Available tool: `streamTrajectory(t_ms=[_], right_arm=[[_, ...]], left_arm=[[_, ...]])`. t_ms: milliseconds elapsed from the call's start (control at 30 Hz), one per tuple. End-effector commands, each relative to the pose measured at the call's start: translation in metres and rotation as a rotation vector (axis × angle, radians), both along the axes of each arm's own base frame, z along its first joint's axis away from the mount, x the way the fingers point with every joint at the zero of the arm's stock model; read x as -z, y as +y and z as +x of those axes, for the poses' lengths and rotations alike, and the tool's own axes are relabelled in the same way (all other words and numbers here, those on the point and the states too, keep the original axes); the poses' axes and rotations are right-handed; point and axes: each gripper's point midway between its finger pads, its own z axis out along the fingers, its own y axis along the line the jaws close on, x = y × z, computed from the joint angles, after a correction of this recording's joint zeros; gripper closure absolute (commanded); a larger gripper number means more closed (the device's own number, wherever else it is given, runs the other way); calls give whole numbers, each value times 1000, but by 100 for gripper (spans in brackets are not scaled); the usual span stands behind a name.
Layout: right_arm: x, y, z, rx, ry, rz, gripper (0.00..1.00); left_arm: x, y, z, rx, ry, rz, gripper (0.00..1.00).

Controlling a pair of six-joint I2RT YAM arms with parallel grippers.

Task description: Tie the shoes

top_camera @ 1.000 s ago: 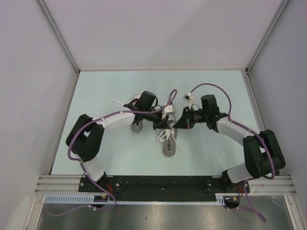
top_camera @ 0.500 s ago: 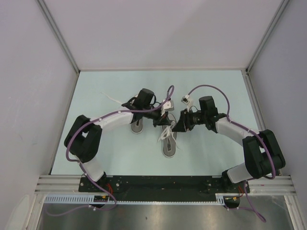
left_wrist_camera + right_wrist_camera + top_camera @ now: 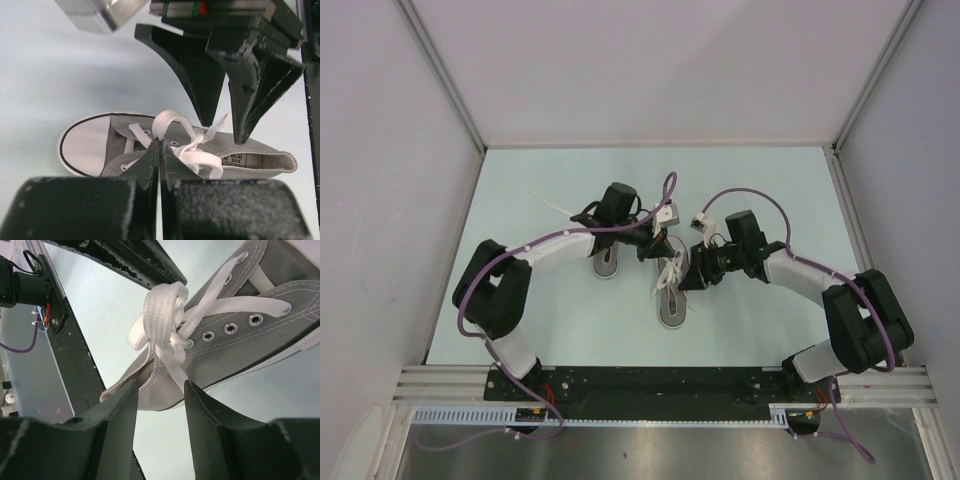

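Note:
Two small grey shoes lie on the pale table. The near shoe [image 3: 672, 302] sits between my grippers; the other shoe [image 3: 607, 264] is half hidden under my left arm. In the left wrist view my left gripper [image 3: 159, 141] is shut on a white lace loop [image 3: 167, 121] over the grey shoe [image 3: 252, 154], toe cap to the left. My right gripper [image 3: 160, 390] stands open beside the shoe's [image 3: 240, 352] heel end. The bunched lace knot [image 3: 157, 320] sits just beyond its fingertips, and one lace end hangs down between them, unpinched.
Grey side walls and a back wall enclose the table [image 3: 770, 180]. A loose lace end [image 3: 548, 205] of the far shoe trails left. Purple cables [image 3: 760, 195] arc over both arms. A metal rail [image 3: 660, 380] carrying the arm bases runs along the near edge.
My right gripper has opened and let go of the lace, shifting slightly down and nearer. My left gripper stays shut on the loop and has drawn it a little away from the near edge.

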Motion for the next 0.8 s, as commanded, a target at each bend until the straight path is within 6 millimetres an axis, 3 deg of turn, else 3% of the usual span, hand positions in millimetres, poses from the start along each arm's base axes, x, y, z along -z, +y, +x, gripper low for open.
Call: streamTrajectory(t_ms=[0,367,567,767], right_arm=[[6,4,10,6,-49,-14,55],[22,3,14,21,-38,-53,66],[23,-2,6,0,-25,-72,100],[13,-12,-7,-8,-3,-77,100]], left_arm=[[-25,-4,1,19,-51,-67,100],[-22,-4,3,8,-39,-67,100],[-20,-1,5,-8,-38,-59,100],[-21,4,12,-35,-52,-55,100]])
